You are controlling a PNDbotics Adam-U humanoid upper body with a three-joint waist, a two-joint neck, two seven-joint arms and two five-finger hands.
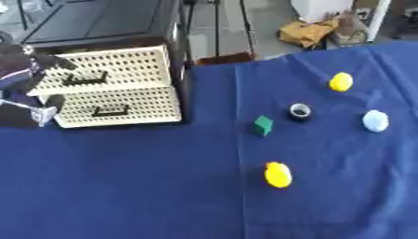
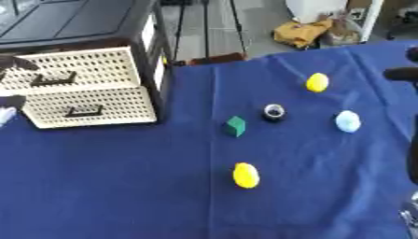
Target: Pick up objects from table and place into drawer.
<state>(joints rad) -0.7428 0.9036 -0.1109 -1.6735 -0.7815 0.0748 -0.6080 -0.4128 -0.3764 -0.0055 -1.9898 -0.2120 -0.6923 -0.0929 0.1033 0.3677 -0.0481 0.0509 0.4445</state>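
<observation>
Blue-clothed counter (image 1: 122,186) – right of the cream drawer unit (image 1: 114,88): green block (image 1: 262,125), ring, two yellow pieces, pale lump, all ungrasped; left hand (image 1: 32,70) at the drawers, fingers indiscernible – opening step seemingly next.

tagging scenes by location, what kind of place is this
Probably a lab or workshop set up for robot trials: a table under a blue cloth, a black cabinet with cream perforated drawers, small objects laid out like the green block, and clutter on the bare floor behind.
</observation>
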